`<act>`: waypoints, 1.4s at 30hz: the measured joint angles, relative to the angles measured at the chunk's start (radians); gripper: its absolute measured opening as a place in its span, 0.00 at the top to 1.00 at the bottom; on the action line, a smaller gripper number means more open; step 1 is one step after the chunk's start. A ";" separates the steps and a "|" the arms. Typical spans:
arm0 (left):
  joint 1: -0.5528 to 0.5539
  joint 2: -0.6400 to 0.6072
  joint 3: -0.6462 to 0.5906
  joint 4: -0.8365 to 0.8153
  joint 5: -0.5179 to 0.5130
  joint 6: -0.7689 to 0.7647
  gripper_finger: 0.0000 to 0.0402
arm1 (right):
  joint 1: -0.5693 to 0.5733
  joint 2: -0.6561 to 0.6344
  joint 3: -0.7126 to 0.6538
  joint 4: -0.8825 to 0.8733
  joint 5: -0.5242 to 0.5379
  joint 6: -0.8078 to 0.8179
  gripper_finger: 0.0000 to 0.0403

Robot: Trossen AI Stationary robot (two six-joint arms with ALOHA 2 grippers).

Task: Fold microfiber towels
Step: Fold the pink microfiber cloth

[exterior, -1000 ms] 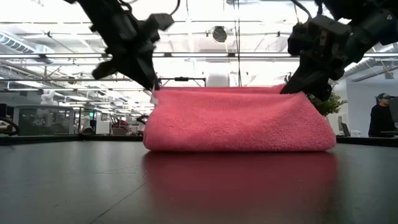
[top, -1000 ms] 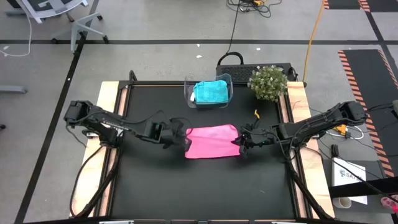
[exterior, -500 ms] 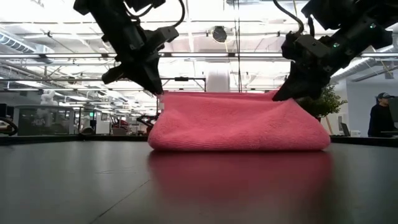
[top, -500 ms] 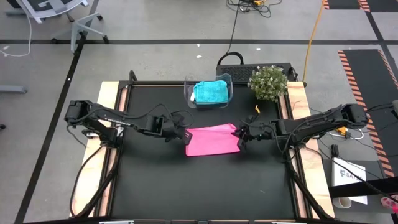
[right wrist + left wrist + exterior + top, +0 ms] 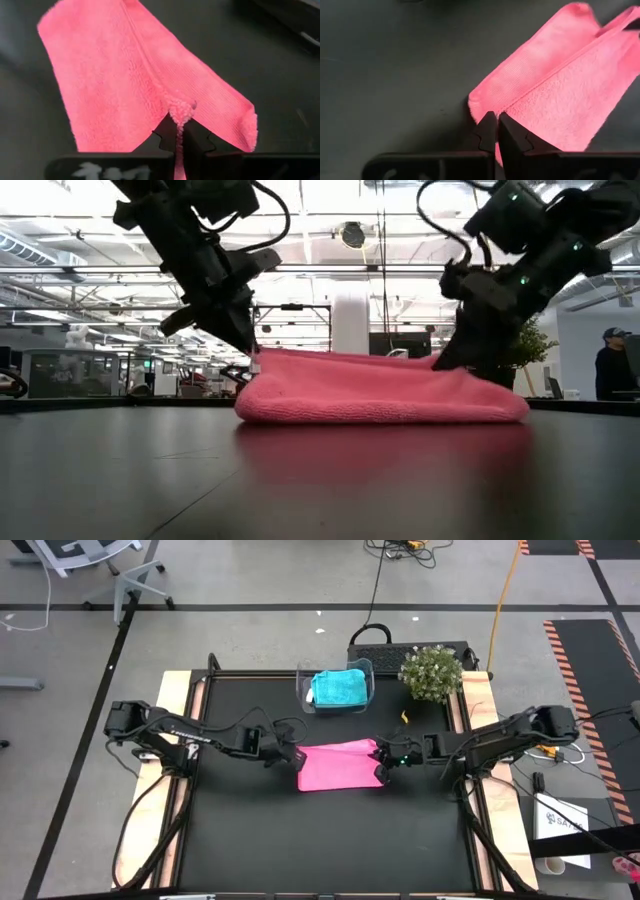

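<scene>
The bright pink towel (image 5: pixel 340 767) lies folded over itself in the middle of the black table, a low wide mound in the low view (image 5: pixel 380 390). My left gripper (image 5: pixel 296 753) is shut on its far-left corner and my right gripper (image 5: pixel 383 754) is shut on its far-right corner. Both slant down at the towel, as the low view shows for the left (image 5: pixel 250 352) and the right (image 5: pixel 450 360). A teal towel (image 5: pixel 338 688) lies folded inside the clear bin (image 5: pixel 366 670) at the table's far edge. My left gripper pinches the pink towel's hemmed corner (image 5: pixel 486 108) between its two shut fingers, slanting down from the table's left. That corner sits just above the lower layer, and the rest lies on the table. My right gripper pinches a bunched-up corner (image 5: pixel 181 110) between its two shut fingers, slanting down from the table's right. The upper layer slopes down from it onto the lower layer, slightly slack.
A small potted plant (image 5: pixel 430 672) stands at the far right corner, beside the bin. Bare black tabletop (image 5: pixel 330 840) stretches from the towel to the near edge. Wooden strips (image 5: pixel 172 700) border the table's left and right sides.
Both grippers have moved toward the table's far edge and down, still shut on the towel's corners. The raised upper layer has come down over the lower one, so the tall pink mound is now low and flat.
</scene>
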 joint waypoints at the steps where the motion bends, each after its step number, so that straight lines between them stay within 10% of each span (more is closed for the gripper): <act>1: 0.004 0.000 -0.001 -0.004 0.002 0.021 0.96 | -0.003 0.016 0.000 0.014 0.000 -0.010 0.98; 16: 0.005 -0.001 -0.002 0.146 0.096 0.124 0.64 | -0.027 0.012 -0.002 0.059 0.003 -0.075 0.77; 42: 0.119 0.115 0.000 0.288 0.209 0.220 0.63 | -0.118 -0.088 0.016 0.091 0.003 -0.093 0.62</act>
